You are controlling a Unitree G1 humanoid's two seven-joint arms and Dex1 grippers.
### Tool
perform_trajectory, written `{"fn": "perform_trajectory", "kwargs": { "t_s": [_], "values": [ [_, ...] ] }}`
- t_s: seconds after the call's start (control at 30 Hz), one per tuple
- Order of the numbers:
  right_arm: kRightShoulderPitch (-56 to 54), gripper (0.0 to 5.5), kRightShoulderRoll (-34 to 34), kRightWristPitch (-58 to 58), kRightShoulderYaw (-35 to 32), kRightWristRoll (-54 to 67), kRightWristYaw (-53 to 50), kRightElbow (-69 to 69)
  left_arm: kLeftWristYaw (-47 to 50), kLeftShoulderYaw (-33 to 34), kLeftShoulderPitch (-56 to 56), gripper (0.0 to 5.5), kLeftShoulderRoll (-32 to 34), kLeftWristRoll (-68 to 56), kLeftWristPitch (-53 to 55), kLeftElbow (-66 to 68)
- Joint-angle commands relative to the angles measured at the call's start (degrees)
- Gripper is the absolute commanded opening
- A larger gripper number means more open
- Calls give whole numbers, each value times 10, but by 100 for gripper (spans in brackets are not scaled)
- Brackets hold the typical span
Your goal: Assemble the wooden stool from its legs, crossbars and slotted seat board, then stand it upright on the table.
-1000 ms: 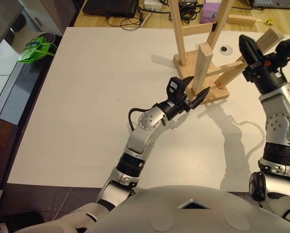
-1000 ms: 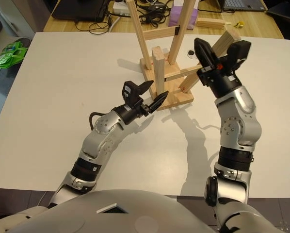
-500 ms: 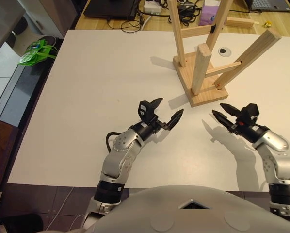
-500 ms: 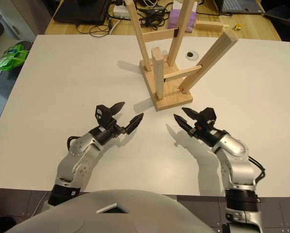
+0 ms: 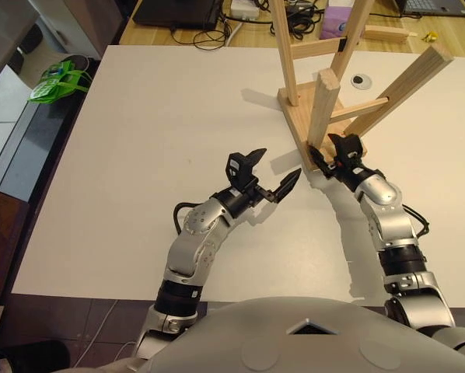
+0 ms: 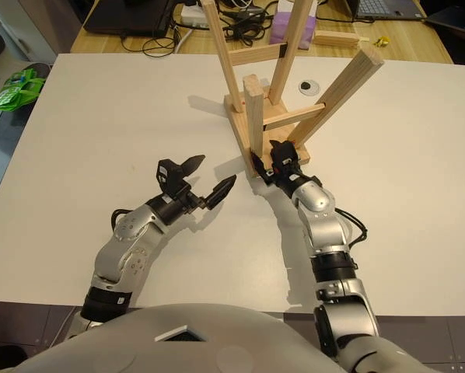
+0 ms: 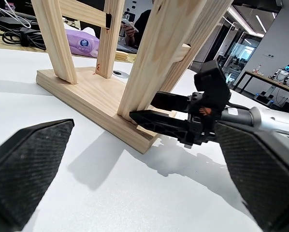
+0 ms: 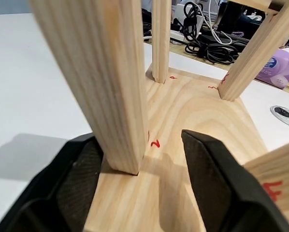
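i see the pale wooden stool [image 5: 326, 109] upside down on the white table [image 5: 155, 116], over on the far right side. its flat seat board [image 7: 86, 96] lies on the table and its legs point up. the leg on the right [image 5: 396, 89] leans out to the side. a thin crossbar [image 5: 358, 109] runs from that leg to the near leg [image 5: 324, 101].

my right hand [image 5: 323, 149] is low at the near corner of the seat board. it is released, with the bottom of the near leg standing between its two black fingers [image 8: 209, 183]. one finger sits just beside the leg and the other is apart from it, over the board. i cannot tell if the close finger touches the wood.

my left hand [image 5: 273, 167] is released too, its two fingers spread wide with nothing in them. it hangs over the bare table, near the stool on its left side, not touching it.

a small round grey cap [image 5: 361, 80] is set in the table just behind the stool. a green thing [image 5: 57, 78] lies on the floor off to the left. a purple pack [image 5: 337, 15] sits on the brown desk behind the table.
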Motion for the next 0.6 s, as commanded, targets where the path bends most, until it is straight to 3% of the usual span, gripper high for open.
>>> {"fn": "perform_trajectory", "kwargs": {
  "t_s": [0.03,0.13,0.33,0.37,0.6],
  "values": [
    [-41,272,24,-13,17,-20,-15,47,7,1,-9,540,-6,10,-6,12],
    [-44,213,25,6,26,-27,-10,78,14,4,-14,540,-10,16,-15,23],
    [-31,213,3,22,20,-32,-9,85,21,13,-24,540,-15,23,-23,37],
    [-28,191,0,17,21,-32,-6,85,21,14,-25,540,-15,24,-24,39],
    [-1,108,-35,-111,16,-9,68,148,31,36,-35,540,-8,35,-36,57]
  ]
}}
